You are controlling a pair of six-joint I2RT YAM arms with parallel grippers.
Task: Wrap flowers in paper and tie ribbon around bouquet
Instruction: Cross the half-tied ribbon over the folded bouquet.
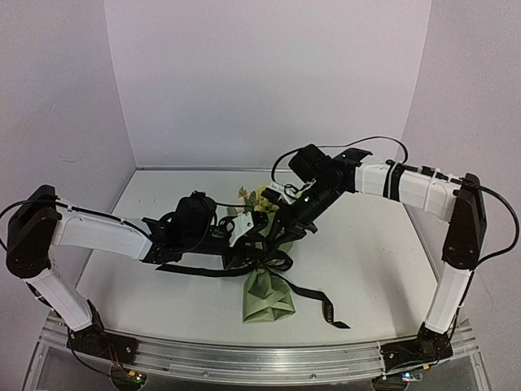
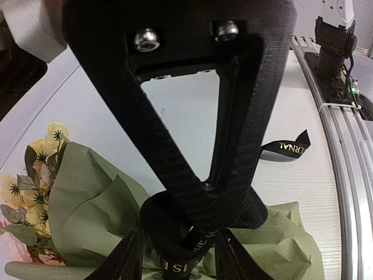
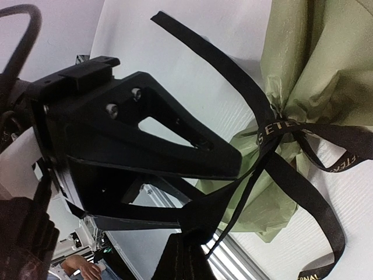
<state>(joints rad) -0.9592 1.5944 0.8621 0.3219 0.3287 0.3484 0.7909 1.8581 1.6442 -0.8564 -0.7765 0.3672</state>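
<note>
On the bench (image 1: 374,244) the bouquet (image 1: 267,297) lies just under both fingers, its paper end toward me. The ribbon (image 3: 280,125) knot sits between them. My right fingers (image 3: 175,151) are closed on a strand. A loop goes around my left fingers (image 2: 250,116), but I cannot tell their grip.

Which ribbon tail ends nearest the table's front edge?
The ribbon tail running from the bouquet toward the right arm's base, tip flat on the table; the other tail stretches sideways under the left arm.

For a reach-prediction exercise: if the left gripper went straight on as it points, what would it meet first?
Most likely the ribbon looped round the bouquet, directly ahead and very close, though depth is unclear.
</note>
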